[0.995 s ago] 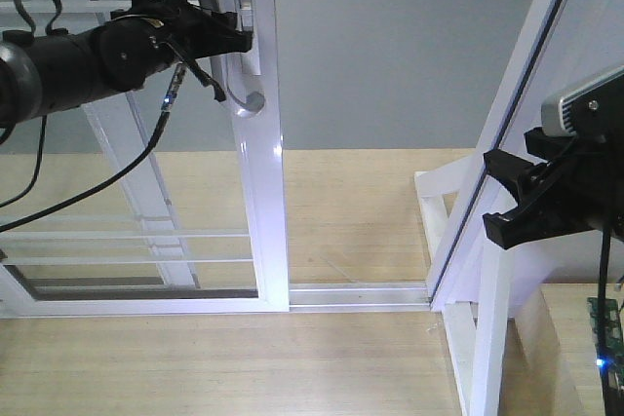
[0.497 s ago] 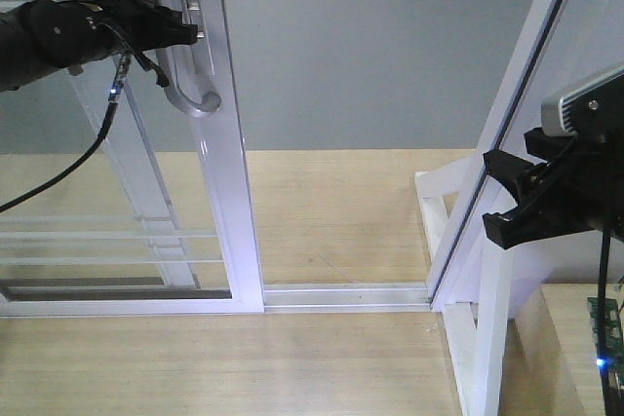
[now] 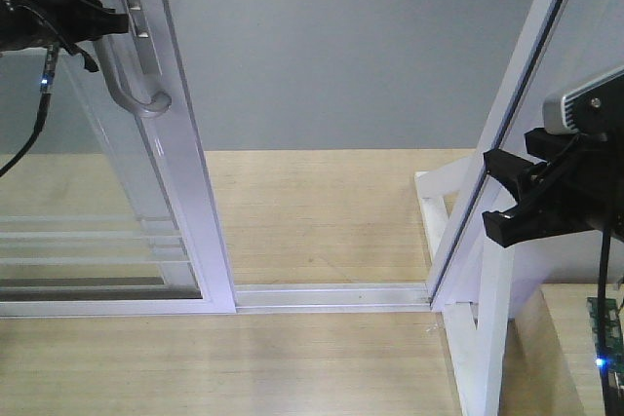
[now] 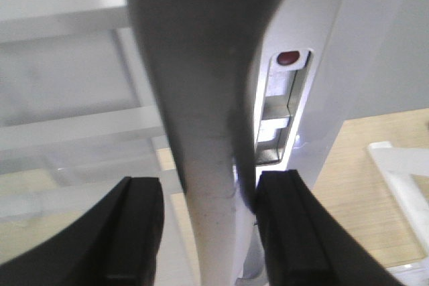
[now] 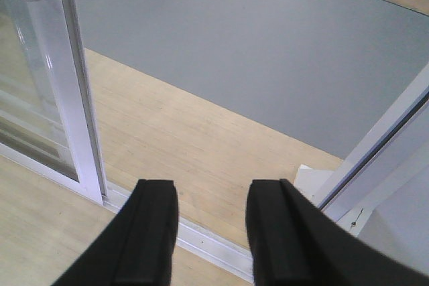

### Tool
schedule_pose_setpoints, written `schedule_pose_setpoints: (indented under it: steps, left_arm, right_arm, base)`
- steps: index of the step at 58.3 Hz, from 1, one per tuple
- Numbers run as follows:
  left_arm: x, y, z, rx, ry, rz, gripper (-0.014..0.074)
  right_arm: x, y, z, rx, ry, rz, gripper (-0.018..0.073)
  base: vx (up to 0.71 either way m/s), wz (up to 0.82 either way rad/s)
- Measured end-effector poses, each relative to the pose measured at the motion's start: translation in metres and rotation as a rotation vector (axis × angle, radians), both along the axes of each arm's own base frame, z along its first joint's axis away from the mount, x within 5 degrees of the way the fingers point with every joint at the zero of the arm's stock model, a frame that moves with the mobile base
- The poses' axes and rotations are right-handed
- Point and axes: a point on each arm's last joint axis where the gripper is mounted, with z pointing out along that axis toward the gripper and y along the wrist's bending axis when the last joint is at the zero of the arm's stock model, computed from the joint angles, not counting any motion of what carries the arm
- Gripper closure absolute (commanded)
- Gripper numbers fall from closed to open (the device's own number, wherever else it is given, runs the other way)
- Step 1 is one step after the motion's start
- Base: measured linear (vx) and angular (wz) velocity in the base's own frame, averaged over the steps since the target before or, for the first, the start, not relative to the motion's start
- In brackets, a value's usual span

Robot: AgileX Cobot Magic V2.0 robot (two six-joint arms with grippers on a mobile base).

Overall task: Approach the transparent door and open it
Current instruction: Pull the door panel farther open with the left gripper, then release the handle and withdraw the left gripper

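Left gripper [image 4: 208, 232] clamping handle [image 3: 136, 94], transparent door [image 3: 185, 202] slid left, doorway open

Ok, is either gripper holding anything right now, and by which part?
The left gripper is closed around the curved silver-grey pull handle of the transparent door, gripping the handle's bar between its fingers. The right gripper is open and holds nothing.
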Motion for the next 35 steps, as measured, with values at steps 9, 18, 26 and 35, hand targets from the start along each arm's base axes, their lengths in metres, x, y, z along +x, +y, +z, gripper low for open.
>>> schedule_pose_setpoints:
  steps: [9, 18, 26, 35]
  left_arm:
    - [-0.013, 0.007, 0.015, 0.098, 0.032, -0.050, 0.0171]
    - [-0.039, 0.006, 0.040, 0.140, 0.080, -0.107, 0.0171]
    - [-0.061, 0.004, 0.065, 0.133, 0.074, -0.126, 0.0171]
    - [-0.095, 0.003, 0.080, 0.085, 0.101, -0.120, 0.0171]
  right_arm:
    - [0.000, 0.000, 0.000, 0.002, 0.001, -0.001, 0.0218]
    - [0.000, 0.000, 0.000, 0.001, 0.000, -0.001, 0.0218]
    - [0.000, 0.000, 0.000, 0.001, 0.001, -0.001, 0.0218]
    - [0.000, 0.000, -0.001, -0.003, 0.009, -0.004, 0.0218]
  base:
    - [0.00, 0.00]
    - [0.00, 0.00]
    - [0.00, 0.00]
    - [0.00, 0.00]
